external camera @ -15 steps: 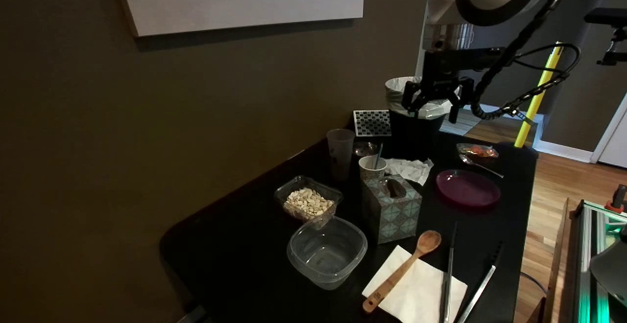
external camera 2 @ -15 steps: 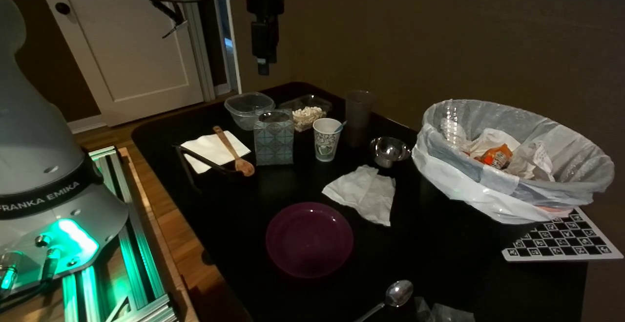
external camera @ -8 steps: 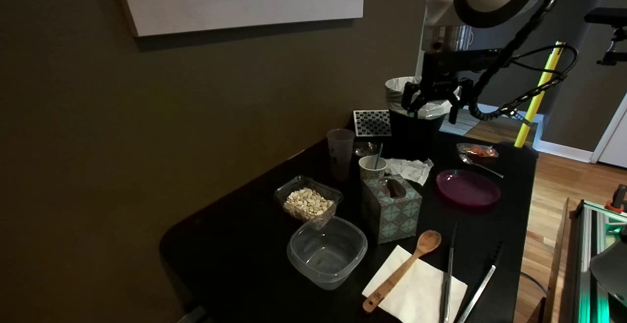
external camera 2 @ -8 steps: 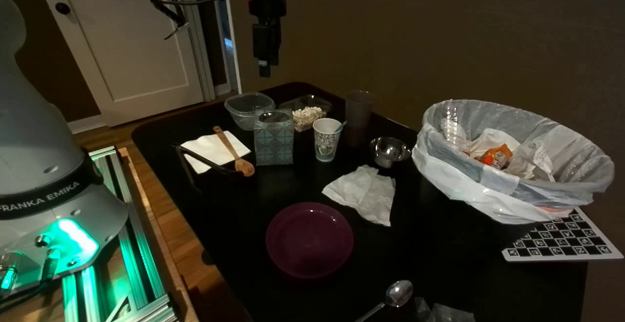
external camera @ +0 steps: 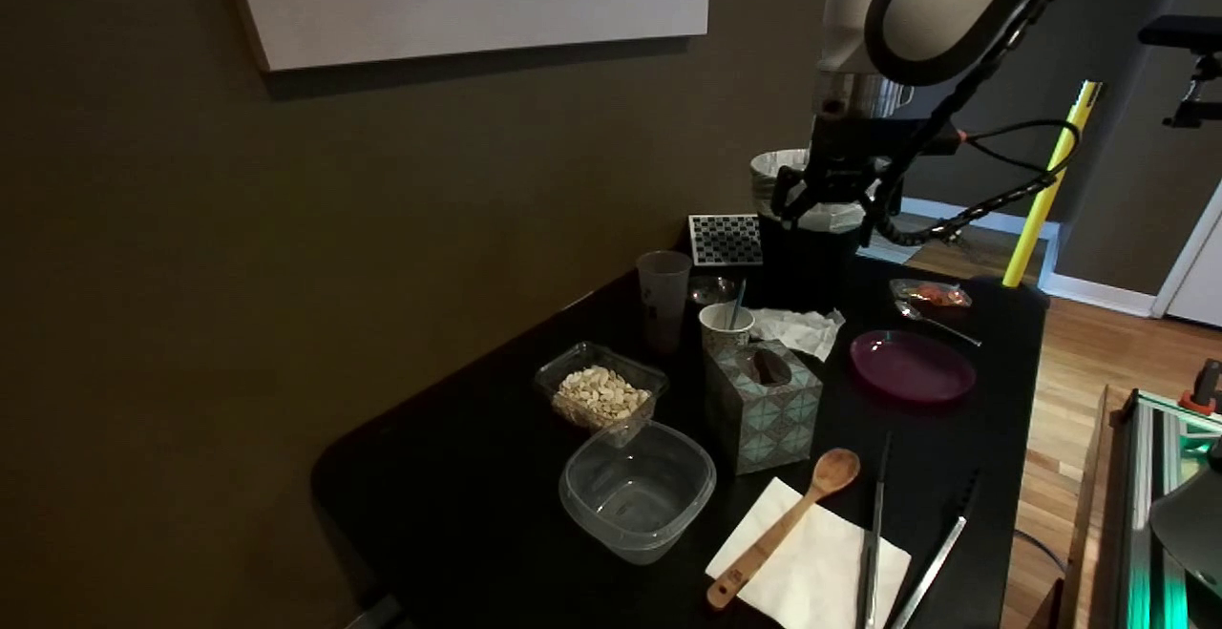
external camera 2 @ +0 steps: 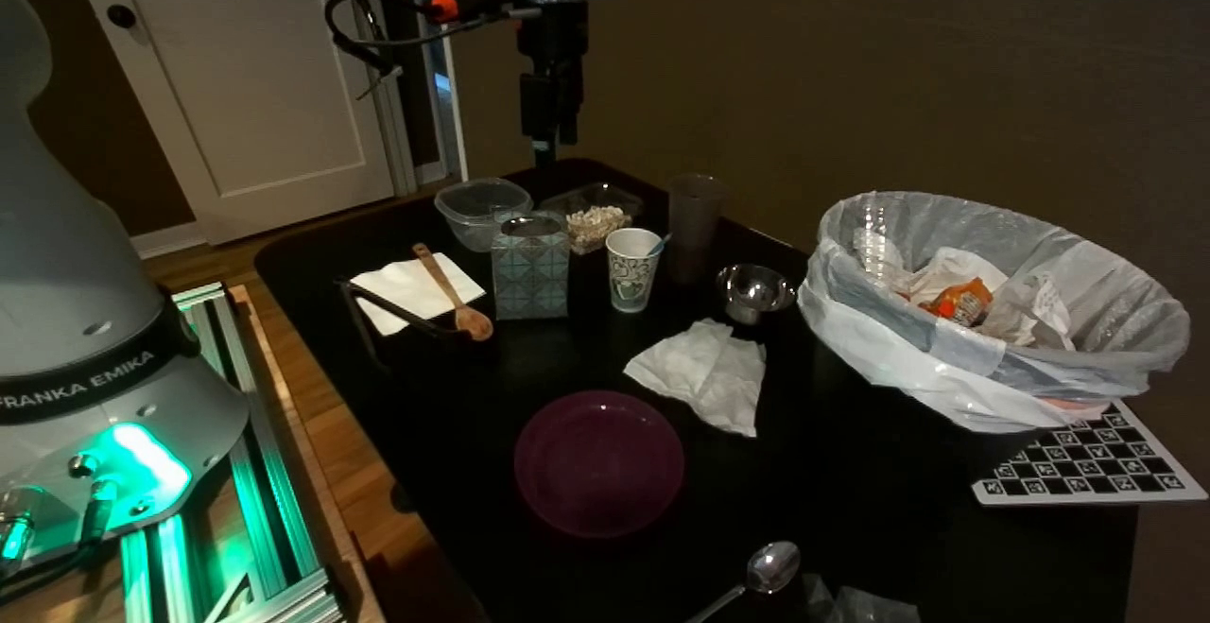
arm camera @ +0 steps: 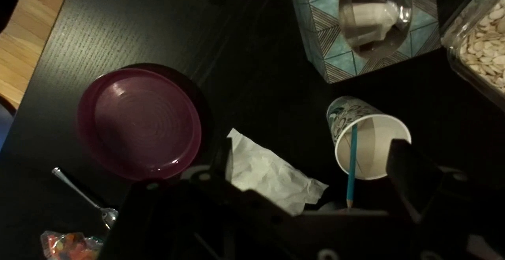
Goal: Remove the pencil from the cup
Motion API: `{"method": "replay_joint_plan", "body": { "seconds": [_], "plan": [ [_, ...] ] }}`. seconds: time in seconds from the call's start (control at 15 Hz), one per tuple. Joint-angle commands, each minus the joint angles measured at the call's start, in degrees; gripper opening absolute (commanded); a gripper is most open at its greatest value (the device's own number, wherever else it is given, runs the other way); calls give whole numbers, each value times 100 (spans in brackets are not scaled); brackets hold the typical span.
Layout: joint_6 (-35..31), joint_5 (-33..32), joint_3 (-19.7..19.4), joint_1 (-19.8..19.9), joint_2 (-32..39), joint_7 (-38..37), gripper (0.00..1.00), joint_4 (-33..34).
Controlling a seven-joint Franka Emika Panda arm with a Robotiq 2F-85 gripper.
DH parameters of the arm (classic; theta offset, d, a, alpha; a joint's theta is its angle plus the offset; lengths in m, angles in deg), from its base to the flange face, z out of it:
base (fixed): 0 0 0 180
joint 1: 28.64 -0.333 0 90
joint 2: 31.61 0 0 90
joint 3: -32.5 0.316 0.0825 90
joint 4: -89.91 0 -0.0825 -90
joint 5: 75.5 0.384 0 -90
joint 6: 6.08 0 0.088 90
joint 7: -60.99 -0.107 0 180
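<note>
A blue pencil (arm camera: 352,161) leans in a patterned white paper cup (arm camera: 345,114); its sharpened tip sticks out over the rim. The cup (external camera 2: 630,275) stands upright on the dark table, and the pencil (external camera 2: 659,246) leans toward the wall side. In an exterior view the pencil (external camera: 738,304) rises from the cup (external camera: 723,338), whose lower part is hidden by the tissue box. My gripper (arm camera: 313,155) is open and empty, its fingers pointing down. In both exterior views the gripper (external camera: 827,226) is well above the table. In the wrist view the right finger overlaps the cup's rim.
A tissue box (external camera 2: 530,273) stands beside the cup. A tall frosted cup (external camera 2: 695,221), a metal bowl (external camera 2: 754,292) and a crumpled napkin (external camera 2: 700,372) are near it. A purple plate (external camera 2: 599,464), a pumpkin seed container (external camera: 601,395) and a lined trash bin (external camera 2: 983,387) also stand around.
My gripper has moved lower, shifting left in an exterior view and right in an exterior view. It stays open. The cup, pencil and other objects have not moved.
</note>
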Motion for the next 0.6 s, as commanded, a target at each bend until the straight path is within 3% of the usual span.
{"method": "replay_joint_plan", "body": {
  "seconds": [0.0,0.53],
  "plan": [
    [-528,-311,-91,-38,563,-462,100,181],
    [-1666,-1878,-246,-112,1207,-1795,100,187]
  ]
}}
